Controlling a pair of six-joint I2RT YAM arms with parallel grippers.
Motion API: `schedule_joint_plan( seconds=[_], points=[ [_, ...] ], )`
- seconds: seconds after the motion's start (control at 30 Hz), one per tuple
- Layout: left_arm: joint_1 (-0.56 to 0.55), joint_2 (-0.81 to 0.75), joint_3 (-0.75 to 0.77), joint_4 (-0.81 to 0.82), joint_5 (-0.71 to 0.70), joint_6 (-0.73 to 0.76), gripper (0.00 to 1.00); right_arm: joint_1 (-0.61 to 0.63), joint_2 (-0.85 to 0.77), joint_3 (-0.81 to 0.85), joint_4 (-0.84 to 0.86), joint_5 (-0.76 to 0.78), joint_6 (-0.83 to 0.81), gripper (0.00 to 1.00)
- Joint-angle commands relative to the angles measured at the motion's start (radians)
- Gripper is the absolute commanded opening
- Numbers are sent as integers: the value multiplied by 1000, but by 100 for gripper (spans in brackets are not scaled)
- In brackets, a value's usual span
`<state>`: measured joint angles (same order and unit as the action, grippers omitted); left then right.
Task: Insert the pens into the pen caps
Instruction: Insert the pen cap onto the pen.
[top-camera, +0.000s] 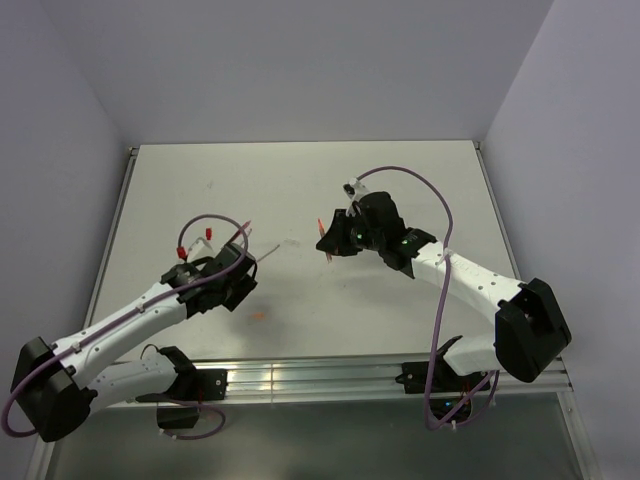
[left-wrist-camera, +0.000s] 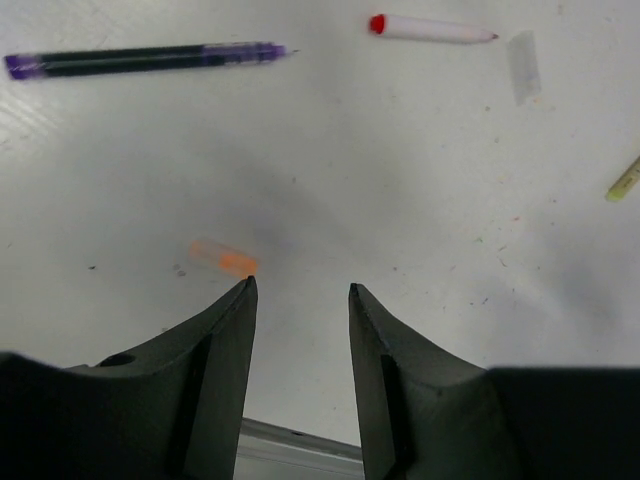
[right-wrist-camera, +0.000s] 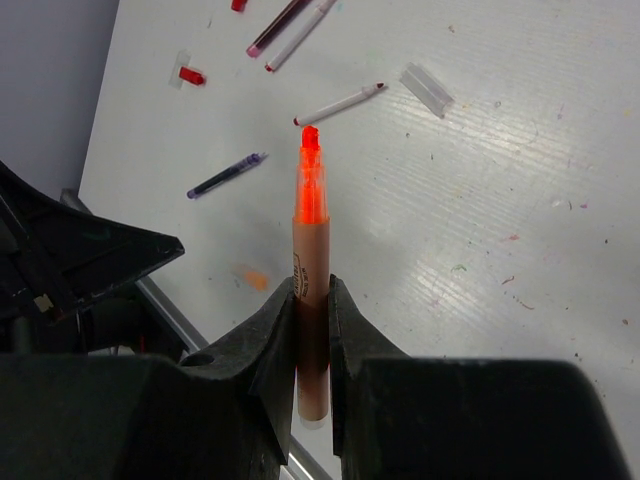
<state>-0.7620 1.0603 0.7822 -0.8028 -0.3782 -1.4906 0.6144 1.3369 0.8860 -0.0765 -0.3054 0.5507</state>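
My right gripper (right-wrist-camera: 310, 285) is shut on an orange pen (right-wrist-camera: 309, 230), whose bright uncapped tip points away from the wrist, above the table. An orange pen cap (left-wrist-camera: 225, 258) lies on the white table just beyond the left fingertip of my left gripper (left-wrist-camera: 300, 288), which is open and empty. From above, that cap (top-camera: 258, 316) lies near the front edge, right of the left gripper (top-camera: 240, 278). The right gripper (top-camera: 330, 240) hovers mid-table. A purple-black pen (left-wrist-camera: 140, 60), a white pen with a red end (left-wrist-camera: 430, 28) and a clear cap (left-wrist-camera: 522, 66) lie farther off.
The end of the orange pen (left-wrist-camera: 625, 180) pokes in at the right edge. Dark red pens (right-wrist-camera: 290, 25) and a red cap (right-wrist-camera: 190, 75) lie at the far side. The left arm (right-wrist-camera: 70, 260) stands close beside the right gripper. The table's metal front rail (top-camera: 300, 380) runs along the near edge.
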Motion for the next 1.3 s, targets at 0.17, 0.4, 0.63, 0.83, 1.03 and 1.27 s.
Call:
schedule_joint_plan(
  seconds=[0.17,0.4,0.63,0.83,1.03,1.27],
  points=[
    [-37,-76,-66,-102,33,-327,46,-4,-33,57,-14,-3,-25,0],
    [-79,-16,-58,-138,48,-427,45,-4,-50,60,-26,14,-35,0],
    [-95,24,-92,-134,50,-490,46,-4,-51,64,-31,-9,-40,0],
    [-95,44,-133,-102,56,-525,47,-4,-62,67,-29,-20,-43,0],
    [-95,96,-127,-92,51,-533,48,-4,-74,68,-39,-17,-48,0],
    [-94,145,-103,-62,39,-528,49,-4,-77,70,-42,-17,-52,0]
  ],
)
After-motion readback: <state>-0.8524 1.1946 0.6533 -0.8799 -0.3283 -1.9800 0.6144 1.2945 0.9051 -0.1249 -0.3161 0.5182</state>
